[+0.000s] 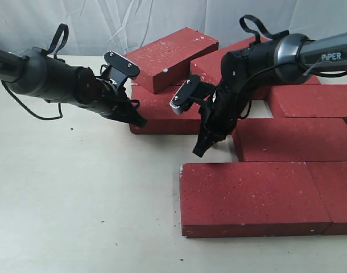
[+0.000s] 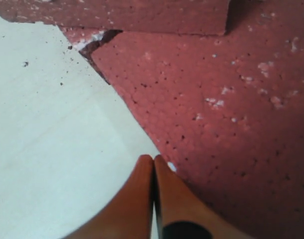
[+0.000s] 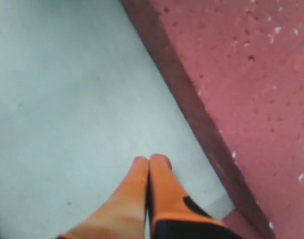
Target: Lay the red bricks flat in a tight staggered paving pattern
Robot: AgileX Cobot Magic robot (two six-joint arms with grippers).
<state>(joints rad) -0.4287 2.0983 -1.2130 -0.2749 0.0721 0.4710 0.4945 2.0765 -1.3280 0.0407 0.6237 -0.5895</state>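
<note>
Several dark-red bricks lie flat on the pale table. Two sit side by side at the front (image 1: 253,196), (image 1: 338,193), one in the middle right (image 1: 298,139), one behind it (image 1: 315,99). At the back a brick (image 1: 170,57) rests tilted on top of another (image 1: 162,108). My left gripper (image 1: 140,121) is shut and empty, its tips (image 2: 153,159) at the edge of that lower brick (image 2: 217,109). My right gripper (image 1: 199,152) is shut and empty, tips (image 3: 151,160) low over the table beside the end of the middle brick (image 3: 251,89).
A white cloth backdrop hangs behind the table (image 1: 77,199). Bare tabletop fills the left and front left. No gap of table shows between the front row and the middle brick. Another brick (image 1: 210,65) is partly hidden behind the right arm.
</note>
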